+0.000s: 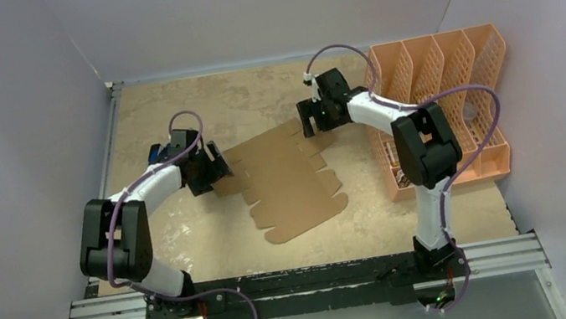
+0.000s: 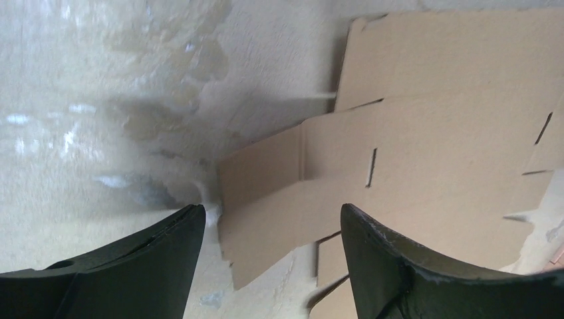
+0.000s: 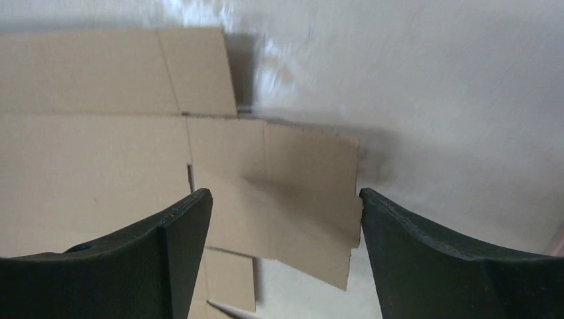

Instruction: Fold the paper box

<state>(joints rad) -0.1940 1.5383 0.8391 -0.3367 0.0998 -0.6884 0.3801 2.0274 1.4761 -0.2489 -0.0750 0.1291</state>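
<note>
The box (image 1: 291, 179) lies flat and unfolded on the table (image 1: 191, 249) between the two arms, and the organizer (image 1: 437, 77) stands well apart at the right. The left gripper (image 2: 273, 212) is held open over the sheet's left side flap (image 2: 263, 166), with nothing grasped. The right gripper (image 3: 286, 196) is likewise open and empty over the far right flap (image 3: 306, 166).

The step in hand is judged to be the raising of these side flaps. It would be done well if each flap were taken near its outer edge, clear of the slots, and turned up along its scored crease. Both sides should be lifted together, so that the sheet is not dragged or twisted across the table. A light grip is advised, since thin cardboard is easily creased in the wrong place.
</note>
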